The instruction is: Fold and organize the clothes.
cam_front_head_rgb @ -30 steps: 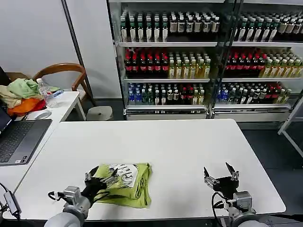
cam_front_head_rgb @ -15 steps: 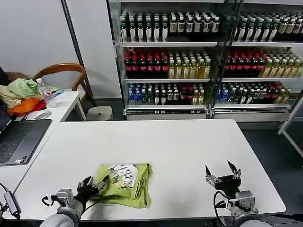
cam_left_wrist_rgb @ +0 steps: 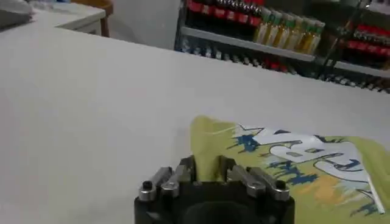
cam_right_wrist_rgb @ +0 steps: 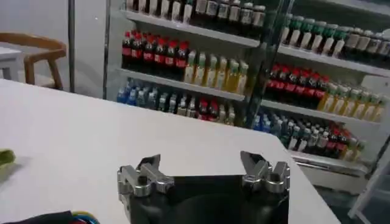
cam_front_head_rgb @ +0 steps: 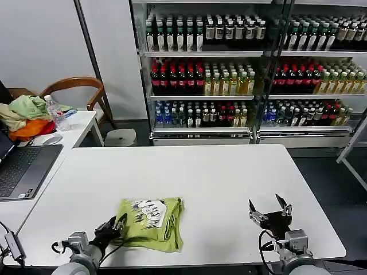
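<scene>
The lime-green T-shirt, folded into a small bundle with its pale print on top, lies on the white table near the front edge, left of centre. My left gripper sits low at the shirt's left edge. In the left wrist view the left gripper has its fingers close together, with a corner of the T-shirt pinched between them. My right gripper hovers over bare table at the front right, well away from the shirt. Seen from the right wrist, the right gripper is open and holds nothing.
A side table at the left carries a laptop, a heap of pale-green, beige and orange garments and a water bottle. A wooden chair stands behind it. Glass-fronted drink coolers line the back wall.
My left gripper has drawn back from on top of the shirt to its left front edge. The print now shows fully. The right gripper has barely moved.
</scene>
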Available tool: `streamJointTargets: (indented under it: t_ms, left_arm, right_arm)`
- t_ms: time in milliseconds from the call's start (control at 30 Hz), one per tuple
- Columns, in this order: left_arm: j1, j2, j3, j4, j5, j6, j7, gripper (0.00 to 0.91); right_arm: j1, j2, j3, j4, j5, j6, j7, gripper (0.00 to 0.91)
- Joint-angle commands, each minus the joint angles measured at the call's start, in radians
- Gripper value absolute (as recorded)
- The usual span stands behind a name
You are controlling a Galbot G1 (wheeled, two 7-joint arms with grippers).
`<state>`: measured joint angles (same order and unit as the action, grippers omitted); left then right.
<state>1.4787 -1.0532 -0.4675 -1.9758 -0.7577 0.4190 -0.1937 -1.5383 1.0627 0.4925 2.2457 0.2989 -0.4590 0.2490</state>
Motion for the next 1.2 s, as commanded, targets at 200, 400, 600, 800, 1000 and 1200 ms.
streamJointTargets:
  t_ms: [200, 400, 600, 800, 1000, 1200]
  left_arm:
    - [-0.051, 0.049, -0.072, -0.116, -0.061, 0.02, 0.02, 0.03]
    - [-0.025, 0.094, -0.299, -0.126, -0.214, 0.081, -0.026, 0.03]
    - [0.03, 0.183, -0.573, -0.061, -0.35, 0.159, -0.052, 0.03]
    - [0.049, 0.264, -0.589, -0.085, -0.359, 0.159, -0.064, 0.04]
    - [-0.033, -0.031, 0.023, -0.398, 0.014, 0.157, -0.035, 0.04]
    - [-0.037, -0.228, 0.368, -0.313, 0.293, 0.117, 0.068, 0.04]
  right_arm:
    - [0.035, -0.022, -0.014, -0.001, 0.001, -0.011, 0.004, 0.907]
    - [0.048, -0.03, -0.009, -0.011, 0.005, -0.009, 0.001, 0.907]
    - [0.068, -0.025, -0.015, -0.026, 0.013, -0.003, -0.002, 0.907]
    - [0.084, -0.016, -0.031, -0.03, 0.013, 0.006, -0.004, 0.907]
    - [0.045, -0.001, -0.017, -0.021, -0.007, 0.006, -0.004, 0.907]
    - [-0.008, -0.013, 0.024, -0.006, -0.014, 0.006, -0.005, 0.907]
